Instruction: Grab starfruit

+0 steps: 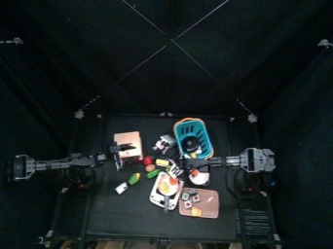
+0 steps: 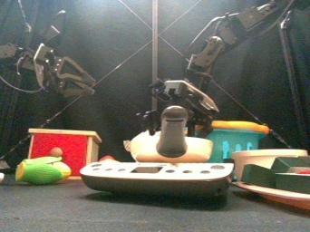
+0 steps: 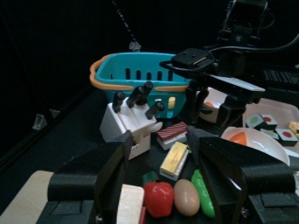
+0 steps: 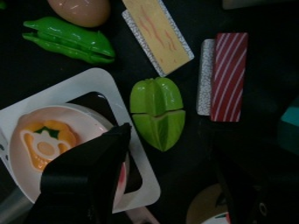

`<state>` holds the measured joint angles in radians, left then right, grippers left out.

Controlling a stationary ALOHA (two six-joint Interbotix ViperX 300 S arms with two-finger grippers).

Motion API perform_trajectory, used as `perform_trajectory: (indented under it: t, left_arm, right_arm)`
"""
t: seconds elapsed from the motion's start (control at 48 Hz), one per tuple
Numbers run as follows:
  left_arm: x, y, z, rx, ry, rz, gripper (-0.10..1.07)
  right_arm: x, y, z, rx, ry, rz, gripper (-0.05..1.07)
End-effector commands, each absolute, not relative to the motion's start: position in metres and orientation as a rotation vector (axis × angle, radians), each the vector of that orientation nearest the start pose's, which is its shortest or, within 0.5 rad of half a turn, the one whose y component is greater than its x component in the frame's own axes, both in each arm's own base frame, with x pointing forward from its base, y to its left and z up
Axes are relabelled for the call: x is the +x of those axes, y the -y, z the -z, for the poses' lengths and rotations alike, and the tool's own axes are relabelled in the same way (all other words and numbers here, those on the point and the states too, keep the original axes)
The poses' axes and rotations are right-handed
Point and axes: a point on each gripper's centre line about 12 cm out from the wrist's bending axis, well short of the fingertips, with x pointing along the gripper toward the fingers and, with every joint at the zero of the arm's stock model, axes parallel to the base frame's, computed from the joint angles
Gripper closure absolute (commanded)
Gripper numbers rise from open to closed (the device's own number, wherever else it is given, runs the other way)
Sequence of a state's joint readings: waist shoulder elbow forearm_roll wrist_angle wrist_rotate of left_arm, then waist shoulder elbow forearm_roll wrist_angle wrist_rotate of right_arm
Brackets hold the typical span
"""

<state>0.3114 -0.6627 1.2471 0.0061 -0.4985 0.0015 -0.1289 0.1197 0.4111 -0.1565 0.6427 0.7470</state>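
Table (image 1: 104, 209) crowded w/ toy food, so the grab needs a clean drop. Basket (image 3: 138, 73) at 12 o'clock of the starfruit. Right gripper (image 4: 163, 179) hangs right over the starfruit (image 4: 158, 111), jaws wide apart, nothing held, prob. set to straddle it. Starfruit lies flat, red block (image 4: 228, 75) at its 3 o'clock, plate (image 4: 41, 149) at 8. Left gripper (image 3: 160, 179) rests back, jaws apart.

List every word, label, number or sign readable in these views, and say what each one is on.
None can be read in any view.
The starfruit, the blue basket and the white plate carry no print that shows.
The right gripper, fingers spread, bears no marking either.
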Motion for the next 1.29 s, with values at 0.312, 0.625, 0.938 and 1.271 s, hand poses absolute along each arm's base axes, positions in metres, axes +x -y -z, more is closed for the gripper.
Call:
perform_trajectory:
  t: [0.312,0.625,0.938,1.271]
  left_arm:
    - [0.221,-0.071,-0.228,-0.006,-0.074,-0.309,0.09]
    - [0.221,-0.071,-0.228,-0.006,-0.075,-0.309,0.09]
    - [0.22,-0.071,-0.227,-0.007,-0.077,-0.309,0.09]
    - [0.22,-0.071,-0.227,-0.007,-0.077,-0.309,0.09]
  right_arm:
    - [0.411,0.07,-0.155,0.571,-1.054,0.559,0.06]
    - [0.41,0.073,-0.143,0.581,-1.093,0.581,0.08]
    - [0.408,0.076,-0.142,0.581,-1.111,0.594,0.23]
    - [0.412,0.074,-0.158,0.575,-1.113,0.596,0.38]
